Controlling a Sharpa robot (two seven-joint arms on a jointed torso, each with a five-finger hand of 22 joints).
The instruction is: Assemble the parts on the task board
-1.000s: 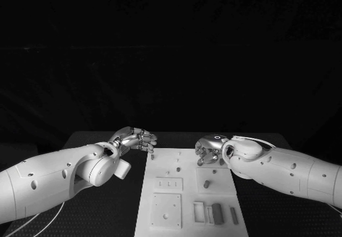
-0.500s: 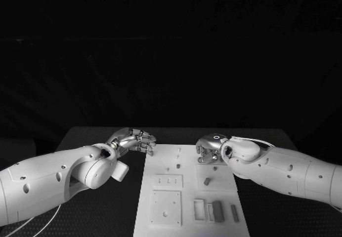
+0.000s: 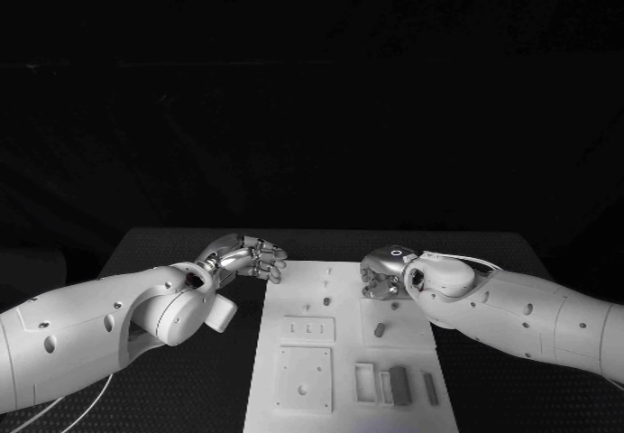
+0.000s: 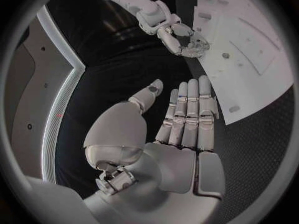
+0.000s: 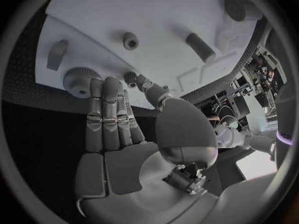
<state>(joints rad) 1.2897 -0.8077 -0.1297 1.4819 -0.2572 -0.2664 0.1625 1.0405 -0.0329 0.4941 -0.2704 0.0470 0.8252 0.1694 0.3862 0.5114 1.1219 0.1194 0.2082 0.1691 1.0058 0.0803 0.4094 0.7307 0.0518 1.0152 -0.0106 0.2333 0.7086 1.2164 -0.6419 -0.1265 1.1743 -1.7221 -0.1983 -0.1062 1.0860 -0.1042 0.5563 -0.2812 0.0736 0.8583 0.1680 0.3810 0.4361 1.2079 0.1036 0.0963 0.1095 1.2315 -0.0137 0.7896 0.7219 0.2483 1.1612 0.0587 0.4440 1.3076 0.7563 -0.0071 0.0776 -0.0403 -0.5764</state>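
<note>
Meanwhile, both hands are at the far end of the white task board (image 3: 349,361). The left hand (image 3: 247,257) sits just off its left edge, fingers straight, holding nothing. The right hand (image 3: 385,271) reaches over the board, fingers extended by a ridged round part (image 5: 79,78), gripping nothing. Small grey parts (image 3: 395,384) lie near the board's far end.

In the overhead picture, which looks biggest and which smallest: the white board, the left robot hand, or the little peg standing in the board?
1. task board
2. left robot hand
3. peg
</note>
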